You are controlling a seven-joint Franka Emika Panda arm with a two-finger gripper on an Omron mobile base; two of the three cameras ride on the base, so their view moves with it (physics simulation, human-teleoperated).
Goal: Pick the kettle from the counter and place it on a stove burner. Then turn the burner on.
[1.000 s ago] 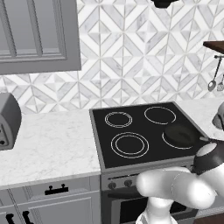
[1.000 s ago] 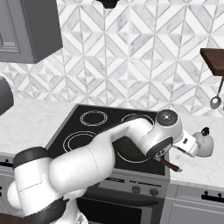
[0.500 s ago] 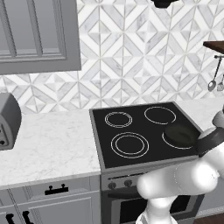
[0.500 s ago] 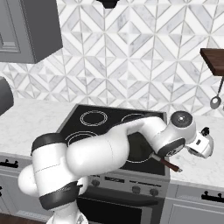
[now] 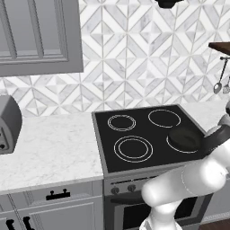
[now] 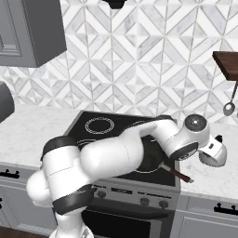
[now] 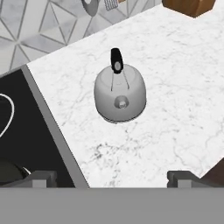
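Observation:
The pale kettle (image 7: 119, 94) stands upright on the marble counter (image 7: 175, 87), just right of the black cooktop (image 7: 26, 131). Its black handle and knob face the camera in the hand view. My gripper (image 7: 111, 178) hangs open well above the kettle, touching nothing, its fingertips (image 7: 41, 178) spread wide to either side. In the right base view my hand (image 6: 211, 151) sits over the counter (image 6: 209, 179) right of the stove and covers most of the kettle. The stove burner (image 5: 133, 148), the big double-ringed circle at the front left, is black and bare.
A dark frying pan (image 5: 184, 139) sits on the front right circle, its handle (image 6: 179, 174) pointing out over the stove's right edge. A toaster (image 5: 6, 123) stands far left. Utensils (image 6: 228, 108) hang under a wooden shelf (image 6: 228, 65) at the right wall.
The arm has swung right, from over the frying pan to above the counter beside the stove. The kettle has not moved.

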